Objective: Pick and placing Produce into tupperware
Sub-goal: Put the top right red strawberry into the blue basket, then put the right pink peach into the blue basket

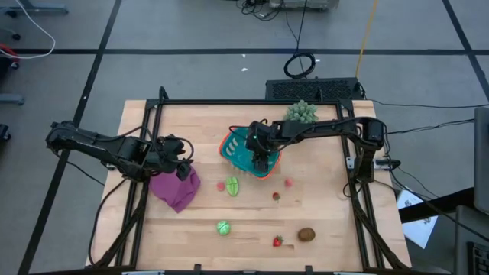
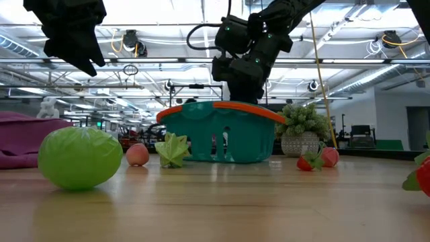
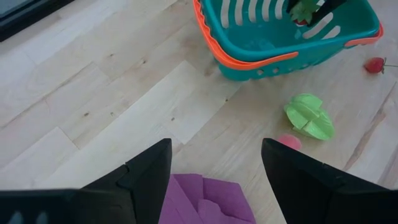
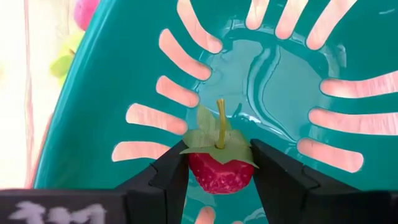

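My right gripper [image 4: 221,171] holds a strawberry [image 4: 221,169] over the basket [image 4: 112,99], frame centre; next I release. Left gripper [image 3: 214,171] idles open.

The right pincer [image 1: 261,162] covers part of the basket [image 1: 237,149] mouth. A purple cloth [image 1: 177,189] blocks the left side; open tabletop [image 1: 336,206] lies between the scattered fruit pieces.

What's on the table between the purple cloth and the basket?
Nothing. In the left wrist view only bare wood lies between the purple cloth and the basket. The green piece sits off to one side.
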{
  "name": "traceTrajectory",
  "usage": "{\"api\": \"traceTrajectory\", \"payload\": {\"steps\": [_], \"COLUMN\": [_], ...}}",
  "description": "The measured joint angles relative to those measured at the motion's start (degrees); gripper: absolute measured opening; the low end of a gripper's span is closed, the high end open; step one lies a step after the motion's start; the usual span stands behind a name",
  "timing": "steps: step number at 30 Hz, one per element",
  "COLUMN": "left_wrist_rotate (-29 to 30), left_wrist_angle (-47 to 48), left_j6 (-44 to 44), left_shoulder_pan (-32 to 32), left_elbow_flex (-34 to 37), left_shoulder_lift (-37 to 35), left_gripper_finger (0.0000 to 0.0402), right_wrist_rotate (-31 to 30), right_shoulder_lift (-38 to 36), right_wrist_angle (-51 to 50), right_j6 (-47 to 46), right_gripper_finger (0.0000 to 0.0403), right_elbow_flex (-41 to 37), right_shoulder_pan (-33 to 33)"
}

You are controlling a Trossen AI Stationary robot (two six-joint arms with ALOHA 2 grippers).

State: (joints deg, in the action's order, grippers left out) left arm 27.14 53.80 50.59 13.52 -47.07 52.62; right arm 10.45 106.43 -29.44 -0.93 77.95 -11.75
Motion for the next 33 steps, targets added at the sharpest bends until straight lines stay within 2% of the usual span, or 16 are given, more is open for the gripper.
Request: {"api": "traceTrajectory", "payload": {"steps": [12,21,29,33], "left_wrist_rotate": [0.0,0.02,0.0,-0.03], "left_wrist_angle": [0.0,-0.02,-0.02,-0.04], "left_j6": [0.0,0.09,0.8,0.94], "left_shoulder_pan": [0.0,0.0,0.0,0.0], "left_elbow_flex": [0.0,0.0,0.0,0.0], "left_shoulder_lift": [0.0,0.0,0.0,0.0], "left_gripper_finger": [0.0253,0.0253,0.0253,0.0253], "right_wrist_rotate": [0.26,0.06,-0.08,-0.09], "right_shoulder_lift": [0.0,0.0,-0.04,-1.78], "right_wrist_angle": [-1.03,-1.0,-4.44,-7.94], "right_j6": [0.33,2.18,4.7,4.63], "right_gripper_finger": [0.019,0.0192,0.0192,0.0192], "right_elbow_flex": [0.0,0.45,8.08,10.89], "right_shoulder_pan": [-0.02,-0.02,0.33,2.79]}}
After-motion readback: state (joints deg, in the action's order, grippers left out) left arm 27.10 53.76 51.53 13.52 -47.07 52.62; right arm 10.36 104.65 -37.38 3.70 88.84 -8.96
